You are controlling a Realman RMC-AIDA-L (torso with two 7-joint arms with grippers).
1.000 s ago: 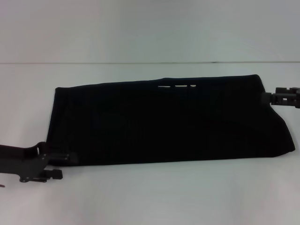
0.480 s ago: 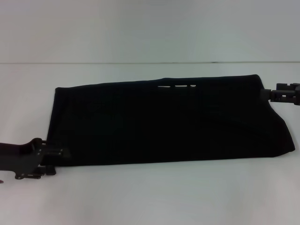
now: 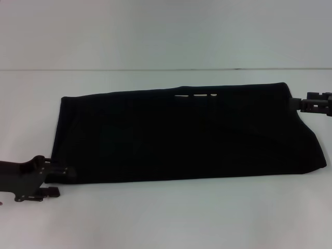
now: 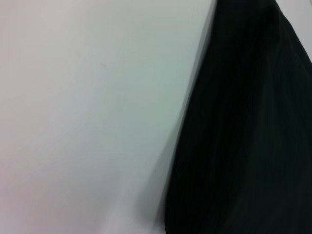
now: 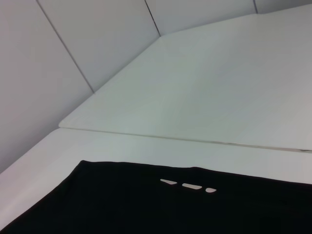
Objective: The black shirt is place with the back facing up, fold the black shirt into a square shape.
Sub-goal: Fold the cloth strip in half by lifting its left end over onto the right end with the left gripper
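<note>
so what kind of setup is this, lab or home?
Likely a lab test bench: a bare white table, plain white panelled walls, and only a black fabric shirt folded into a long band.

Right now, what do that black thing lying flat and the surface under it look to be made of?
The black shirt looks like soft matte fabric: it lies limp with faint ridges and no shine. The table looks like a smooth, hard white board, perhaps laminate, with a slight sheen; the pictures leave the exact material open.
</note>
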